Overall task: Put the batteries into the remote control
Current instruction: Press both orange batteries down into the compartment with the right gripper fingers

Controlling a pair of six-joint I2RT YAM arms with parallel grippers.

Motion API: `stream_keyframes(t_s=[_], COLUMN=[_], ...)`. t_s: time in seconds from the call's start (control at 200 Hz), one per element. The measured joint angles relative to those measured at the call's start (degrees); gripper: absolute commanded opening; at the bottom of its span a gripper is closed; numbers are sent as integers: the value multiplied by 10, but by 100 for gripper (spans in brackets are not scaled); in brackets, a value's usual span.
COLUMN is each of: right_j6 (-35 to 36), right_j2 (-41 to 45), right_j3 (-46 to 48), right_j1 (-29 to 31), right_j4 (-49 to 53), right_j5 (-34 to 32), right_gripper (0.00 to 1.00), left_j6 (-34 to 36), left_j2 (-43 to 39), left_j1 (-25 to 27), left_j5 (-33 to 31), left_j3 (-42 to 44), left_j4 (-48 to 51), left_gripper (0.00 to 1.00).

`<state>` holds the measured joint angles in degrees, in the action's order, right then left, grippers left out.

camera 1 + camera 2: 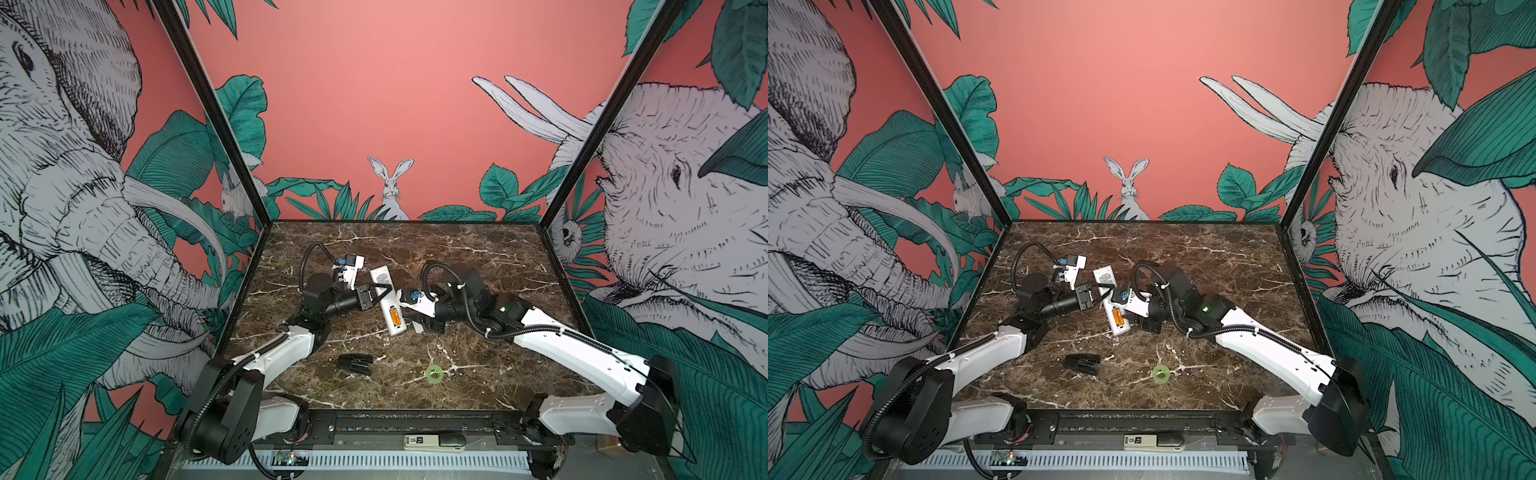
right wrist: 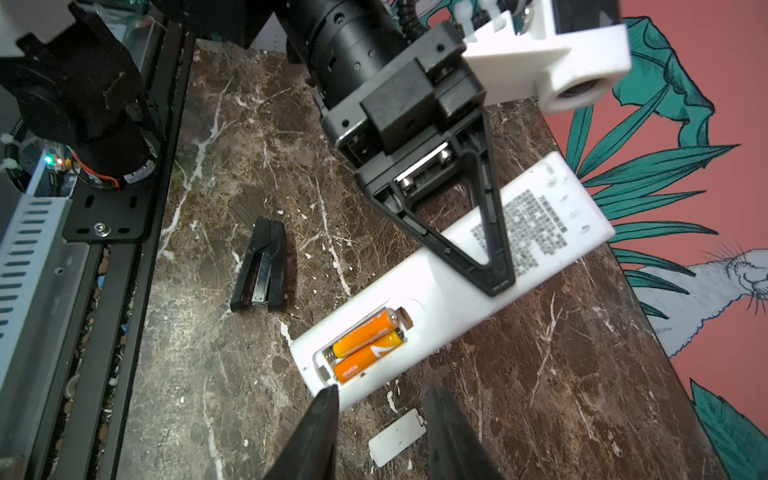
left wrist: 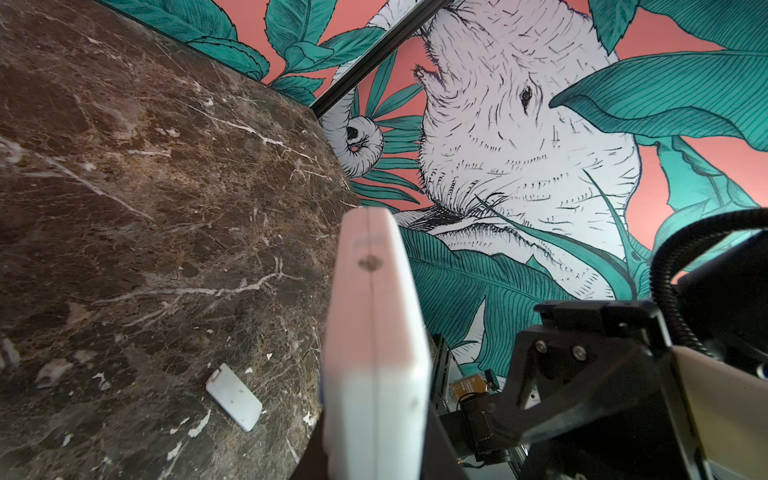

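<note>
Orange cylindrical batteries [image 2: 370,355] fill the slim white plastic remote control [image 2: 440,295], probably light, slick. The left pincer [image 2: 494,280] sensibly clamps its middle; the right pincer [image 2: 382,390] gapes empty.

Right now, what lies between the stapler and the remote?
Nothing: only bare marble tabletop separates the stapler from the battery end of the remote. The right wrist view shows this clearest, and both top views agree.

Long slim white remote control [image 2: 440,291], back face up, grey printed label toward far end, battery cover off, compartment open at near end, two orange batteries [image 2: 368,343] seated side by side lengthwise inside, mid marble tabletop [image 2: 249,174].
</note>
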<state>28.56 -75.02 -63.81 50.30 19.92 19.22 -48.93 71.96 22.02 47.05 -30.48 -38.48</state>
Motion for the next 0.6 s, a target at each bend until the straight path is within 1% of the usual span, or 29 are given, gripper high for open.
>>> stream_keyframes(t_s=[0.23,0.6], right_j6=[27,37], right_j2=[-31,-48], right_j3=[-15,-15], right_j1=[19,31], right_j4=[7,-7], right_j5=[-26,-43], right_gripper=[27,24], left_j6=[5,5], left_j2=[0,0], left_j1=[0,0], left_j5=[8,16], left_j3=[0,0], left_j4=[10,14], left_gripper=[0,0])
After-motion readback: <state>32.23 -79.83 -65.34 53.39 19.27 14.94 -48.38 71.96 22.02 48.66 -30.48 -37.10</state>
